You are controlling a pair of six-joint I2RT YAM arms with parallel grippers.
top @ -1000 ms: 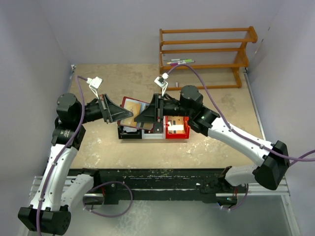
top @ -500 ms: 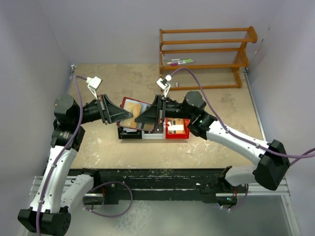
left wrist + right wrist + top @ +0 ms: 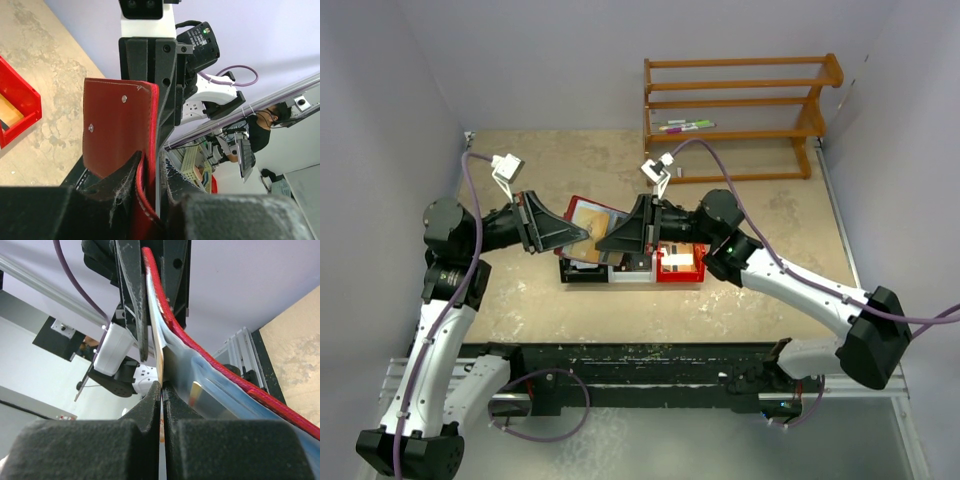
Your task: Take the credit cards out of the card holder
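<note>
your right gripper [image 3: 161, 390] is pressed together on the edge of a tan card [image 3: 159, 347], which stands partly out of a blue-grey sleeve of the holder [image 3: 117, 130]. your left gripper [image 3: 150, 175] pinches the holder's maroon cover from the other side. the holder hangs open in the air between the two, above the bins [image 3: 630, 275] near the middle of the worktop [image 3: 750, 300]. the card looks thin, stiff and slick, while the holder is soft and bends. take the card squarely by its free edge, pull along the sleeve, and hold the cover firm.
</note>
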